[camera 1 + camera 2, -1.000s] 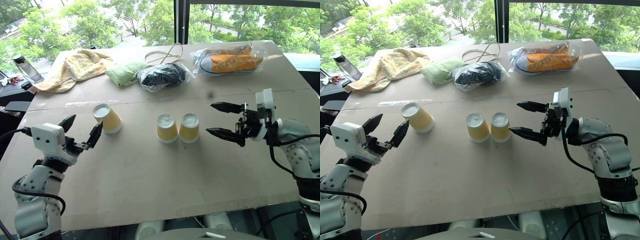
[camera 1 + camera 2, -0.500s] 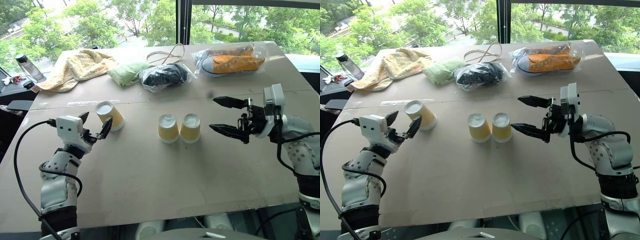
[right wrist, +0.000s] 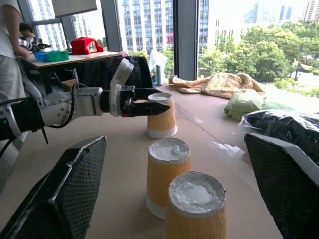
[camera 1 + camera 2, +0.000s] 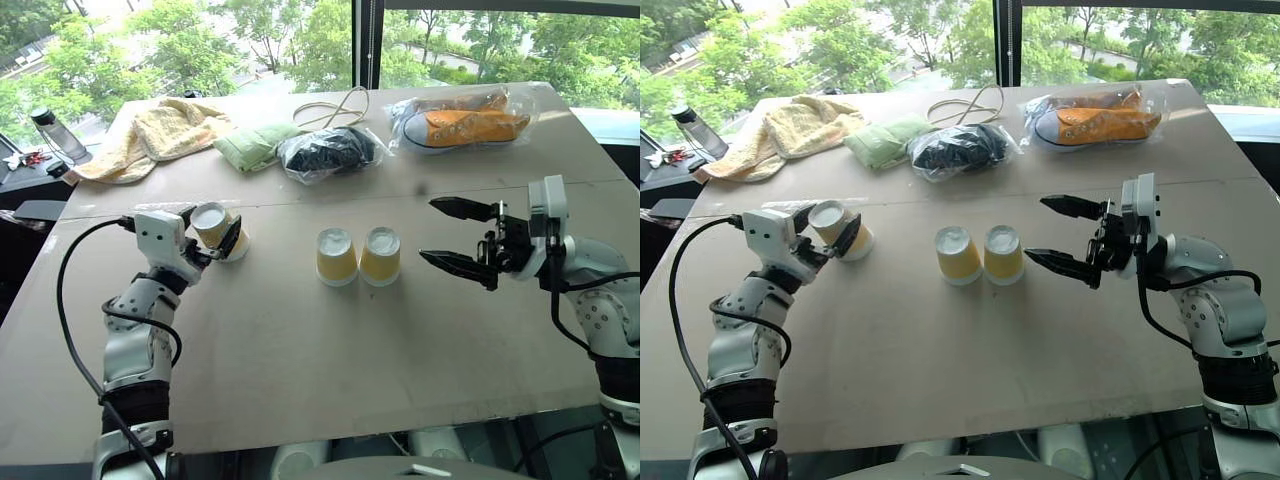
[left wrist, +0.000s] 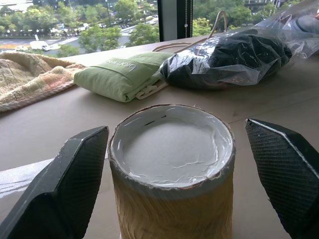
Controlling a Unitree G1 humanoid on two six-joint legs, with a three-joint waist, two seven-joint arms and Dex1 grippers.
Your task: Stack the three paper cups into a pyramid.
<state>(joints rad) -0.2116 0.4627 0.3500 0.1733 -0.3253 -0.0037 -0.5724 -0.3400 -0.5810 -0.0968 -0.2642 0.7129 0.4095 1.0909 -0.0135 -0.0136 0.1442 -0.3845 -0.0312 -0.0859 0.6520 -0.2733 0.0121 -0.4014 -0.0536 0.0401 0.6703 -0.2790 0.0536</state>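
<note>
3 yellow-orange, white-based cups [image 4: 338, 257], green cloth [image 4: 254, 147]

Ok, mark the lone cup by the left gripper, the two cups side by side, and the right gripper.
lone cup [image 5: 172, 149], left wrist view, white base.
pair of cups [image 4: 336, 257], left eye view, left one's side.
right gripper [image 4: 442, 232], left eye view, between fingertips.

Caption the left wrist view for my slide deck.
Left hand open around an upside-down paper cup on the table.

2 cups [image 4: 358, 256] right of 1 cup [image 4: 218, 229]
</note>
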